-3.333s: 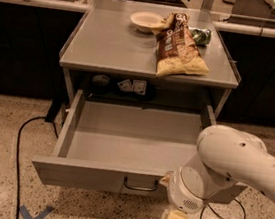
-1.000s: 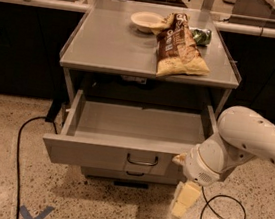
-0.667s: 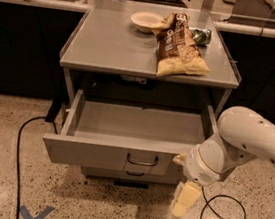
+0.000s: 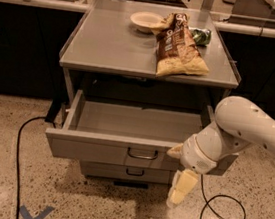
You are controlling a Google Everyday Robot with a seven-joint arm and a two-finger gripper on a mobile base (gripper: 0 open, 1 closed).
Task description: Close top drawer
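Note:
The top drawer [image 4: 107,150] is a wide shallow grey drawer under the grey cabinet top, pulled out about halfway and empty inside. Its flat front carries a small metal loop handle [image 4: 142,154] in the middle. My gripper [image 4: 180,189] hangs down from the white arm at the right end of the drawer front, its yellowish fingers pointing at the floor just below the front's lower edge. The arm's wrist covers part of the drawer front, left of its right corner.
A narrower grey drawer front [image 4: 127,171] sits below the top drawer. On the cabinet top [image 4: 111,42] lie a chip bag [image 4: 178,46], a white bowl [image 4: 145,20] and a green can [image 4: 201,36]. Black cables [image 4: 18,151] run on the speckled floor left and right.
Since 3.3 s ago the top drawer has slid part way in toward the cabinet, and my arm has moved in with it. Over the last second both have moved further in.

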